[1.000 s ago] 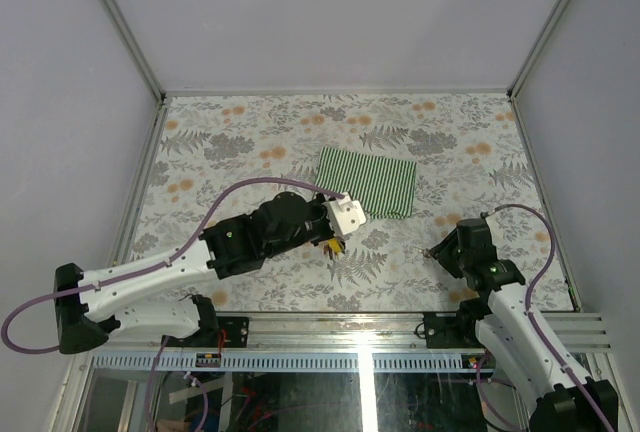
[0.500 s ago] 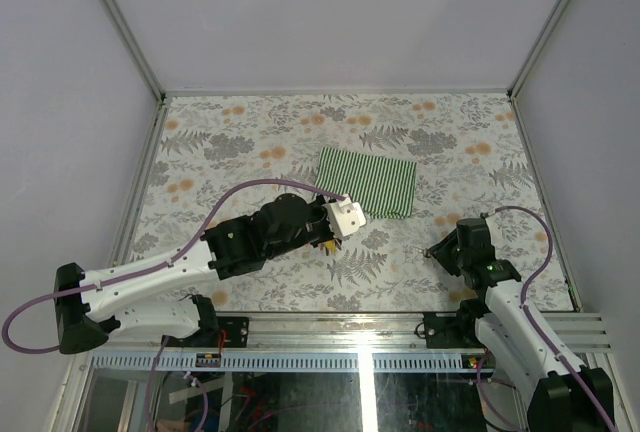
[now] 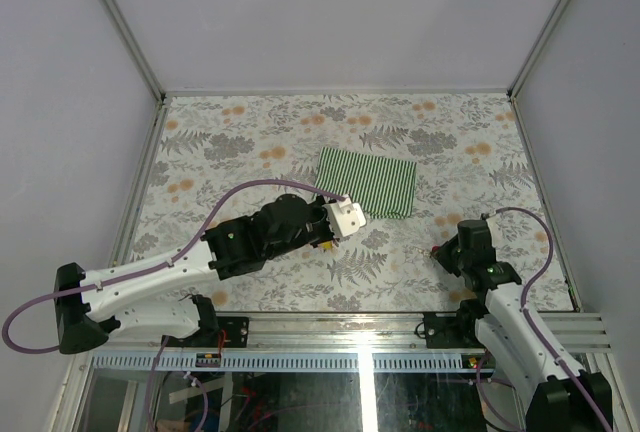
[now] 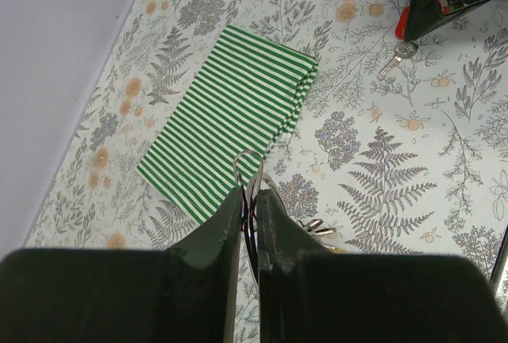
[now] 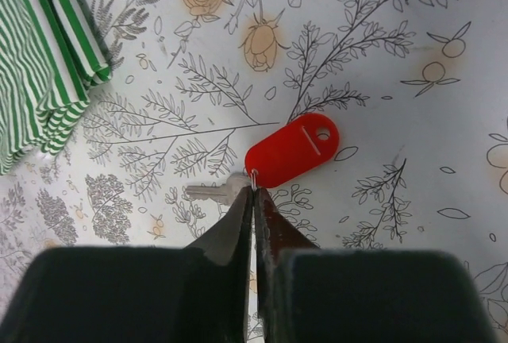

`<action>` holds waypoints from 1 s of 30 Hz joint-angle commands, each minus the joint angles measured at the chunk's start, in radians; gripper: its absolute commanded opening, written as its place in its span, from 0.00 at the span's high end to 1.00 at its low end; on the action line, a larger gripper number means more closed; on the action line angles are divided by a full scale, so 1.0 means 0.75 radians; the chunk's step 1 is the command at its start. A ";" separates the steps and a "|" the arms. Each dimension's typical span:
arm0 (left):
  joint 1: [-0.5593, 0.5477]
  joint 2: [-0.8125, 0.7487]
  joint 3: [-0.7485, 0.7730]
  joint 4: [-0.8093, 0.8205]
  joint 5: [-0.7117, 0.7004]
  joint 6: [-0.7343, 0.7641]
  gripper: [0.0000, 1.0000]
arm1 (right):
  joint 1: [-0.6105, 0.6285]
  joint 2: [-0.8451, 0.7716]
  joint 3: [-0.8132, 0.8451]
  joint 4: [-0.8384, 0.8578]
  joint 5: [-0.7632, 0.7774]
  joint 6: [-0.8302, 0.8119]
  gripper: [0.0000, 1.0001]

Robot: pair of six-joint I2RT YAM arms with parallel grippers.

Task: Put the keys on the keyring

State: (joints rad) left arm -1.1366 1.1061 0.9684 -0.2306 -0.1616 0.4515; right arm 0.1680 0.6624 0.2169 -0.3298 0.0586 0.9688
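My left gripper is shut on the thin silver keyring, whose loop sticks up between the fingers. Its bunch of small keys hangs to the right of them. In the top view the left gripper sits just in front of the striped cloth. My right gripper is shut on the small wire loop of the red-tagged key: red tag, silver blade, both on or just above the table. It shows in the top view at the right front. The black-tagged key is out of view.
A folded green-and-white striped cloth lies mid-table, just beyond the left gripper; it also shows in the left wrist view and the right wrist view. Grey walls stand on both sides. The metal rail runs along the near edge.
The left gripper has barely moved with the keyring, and the yellow tag below it still shows. The right gripper shifted a little, and a red spot now shows at its tip.
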 commanded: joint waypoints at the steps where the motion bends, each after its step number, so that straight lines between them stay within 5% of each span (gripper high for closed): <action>1: 0.008 -0.019 -0.009 0.122 0.001 0.028 1.00 | -0.010 -0.057 0.037 0.019 -0.005 -0.056 1.00; 13: 0.009 -0.036 -0.004 0.095 0.098 0.019 1.00 | -0.010 -0.058 0.425 -0.094 -0.284 -0.658 1.00; 19: 0.008 -0.048 -0.009 0.095 0.136 0.013 1.00 | -0.010 0.146 0.598 -0.009 -0.569 -0.728 0.93; 24: 0.009 -0.056 -0.006 0.089 0.135 0.014 1.00 | -0.009 0.316 0.751 -0.070 -0.599 -0.872 0.98; 30: 0.009 -0.057 -0.001 0.094 0.147 -0.003 1.00 | -0.010 0.296 0.626 0.216 -0.749 -0.875 0.97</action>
State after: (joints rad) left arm -1.1366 1.0851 0.9623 -0.2325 -0.0654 0.4530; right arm 0.1642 0.9089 0.7250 -0.3439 -0.3809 0.3557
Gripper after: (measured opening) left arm 0.091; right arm 0.030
